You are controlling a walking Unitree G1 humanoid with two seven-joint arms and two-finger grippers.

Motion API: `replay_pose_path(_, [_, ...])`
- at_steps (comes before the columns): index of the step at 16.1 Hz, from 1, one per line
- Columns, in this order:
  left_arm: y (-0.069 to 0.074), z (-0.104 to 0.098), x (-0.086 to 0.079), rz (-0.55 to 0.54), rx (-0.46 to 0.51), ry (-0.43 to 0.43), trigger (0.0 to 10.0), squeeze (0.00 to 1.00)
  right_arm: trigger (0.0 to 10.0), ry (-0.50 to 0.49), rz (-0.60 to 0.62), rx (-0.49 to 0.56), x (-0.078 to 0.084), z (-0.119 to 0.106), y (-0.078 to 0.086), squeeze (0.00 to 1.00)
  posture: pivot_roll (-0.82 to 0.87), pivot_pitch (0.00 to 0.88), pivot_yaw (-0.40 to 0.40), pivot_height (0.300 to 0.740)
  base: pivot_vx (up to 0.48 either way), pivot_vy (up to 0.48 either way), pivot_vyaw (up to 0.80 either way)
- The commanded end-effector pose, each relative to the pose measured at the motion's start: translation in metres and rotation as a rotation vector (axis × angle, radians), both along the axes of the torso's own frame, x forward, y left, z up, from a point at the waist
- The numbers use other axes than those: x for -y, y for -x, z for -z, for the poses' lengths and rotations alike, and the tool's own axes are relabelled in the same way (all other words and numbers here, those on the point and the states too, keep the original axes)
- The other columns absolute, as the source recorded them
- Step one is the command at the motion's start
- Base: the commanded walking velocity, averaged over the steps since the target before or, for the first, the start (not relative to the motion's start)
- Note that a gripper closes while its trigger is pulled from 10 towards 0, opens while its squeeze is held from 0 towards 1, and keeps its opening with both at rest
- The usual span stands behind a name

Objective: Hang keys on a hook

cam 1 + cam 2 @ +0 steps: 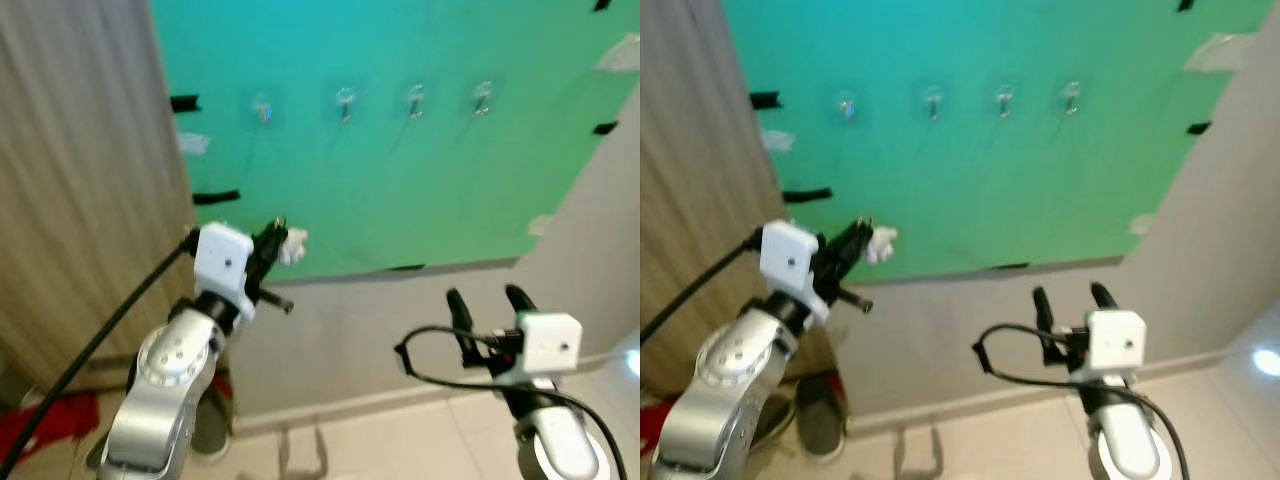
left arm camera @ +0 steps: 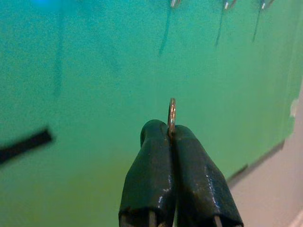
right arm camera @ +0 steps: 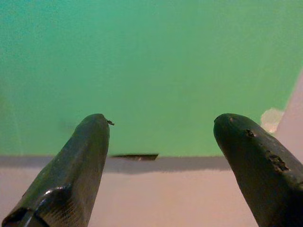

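My left gripper (image 1: 275,237) is raised before the green board (image 1: 400,180), shut on the keys (image 1: 290,245). A metal key ring (image 2: 172,116) sticks up from between its closed fingers, and a white tag hangs beside the tips. Several clear hooks sit in a row high on the board, among them one hook (image 1: 263,108) up and slightly left of the gripper and another hook (image 1: 345,101) to its right. My right gripper (image 1: 490,300) is lower on the right, open with nothing between its fingers (image 3: 80,165).
A wood-panelled wall (image 1: 80,200) stands at the left. Black tape strips (image 1: 215,197) hold the board's edges. Shoes (image 1: 820,415) and a red cloth (image 1: 45,420) lie on the floor below my left arm. A grey wall (image 1: 400,330) runs under the board.
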State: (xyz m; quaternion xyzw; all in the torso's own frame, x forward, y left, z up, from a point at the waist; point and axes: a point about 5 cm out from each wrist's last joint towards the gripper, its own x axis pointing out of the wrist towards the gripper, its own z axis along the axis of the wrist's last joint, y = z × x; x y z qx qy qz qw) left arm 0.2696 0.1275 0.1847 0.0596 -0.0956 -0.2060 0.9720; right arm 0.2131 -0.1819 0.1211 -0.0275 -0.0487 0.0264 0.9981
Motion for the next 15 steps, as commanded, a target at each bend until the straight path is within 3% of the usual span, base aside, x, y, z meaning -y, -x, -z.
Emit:
replay_pose_path(1, [-0.003,-0.001,0.001,-0.008,0.001,-0.006,10.0,0.00,10.0,0.007,0.008,0.000,0.003,-0.002,-0.001,0.00,-0.04,0.000,-0.035,0.740,0.398,-0.262,0.00])
replay_pose_path(5, [-0.012,-0.007,0.000,-0.041,0.009,-0.004,10.0,0.00,10.0,0.009,-0.002,0.001,0.000,-0.004,-0.004,0.00,-0.05,0.000,-0.029,0.740,0.442,0.000,0.00])
replay_pose_path(7, [-0.013,-0.017,0.005,-0.022,0.059,-0.021,10.0,0.00,10.0,0.018,-0.020,-0.009,-0.001,-0.002,-0.005,0.00,-0.05,0.000,-0.032,0.740,0.457,0.000,0.00])
replay_pose_path(9, [-0.015,-0.034,0.007,0.058,0.078,0.020,10.0,0.00,10.0,0.019,-0.026,-0.020,-0.001,0.000,-0.004,0.00,-0.05,0.000,-0.037,0.740,0.000,0.000,0.00])
replay_pose_path(10, [-0.013,-0.055,0.008,0.174,0.097,0.099,10.0,0.00,10.0,0.020,-0.038,-0.030,-0.003,0.002,-0.004,0.00,-0.05,0.000,-0.042,0.740,0.000,0.000,0.00])
replay_pose_path(11, [-0.010,-0.066,0.010,0.256,0.114,0.107,10.0,0.00,10.0,0.019,-0.044,-0.038,-0.004,0.004,-0.004,0.00,-0.04,0.000,-0.044,0.740,0.000,0.000,0.00])
replay_pose_path(13, [-0.007,-0.073,0.015,0.346,0.116,0.075,10.0,0.00,10.0,0.018,-0.052,-0.044,-0.005,0.005,-0.004,0.00,-0.04,0.000,-0.046,0.740,0.000,0.000,0.00])
replay_pose_path(15, [-0.012,-0.075,0.018,0.393,0.107,0.030,10.0,0.00,10.0,0.020,-0.066,-0.054,-0.008,0.008,-0.007,0.00,-0.04,0.000,-0.046,0.740,0.000,0.000,0.00])
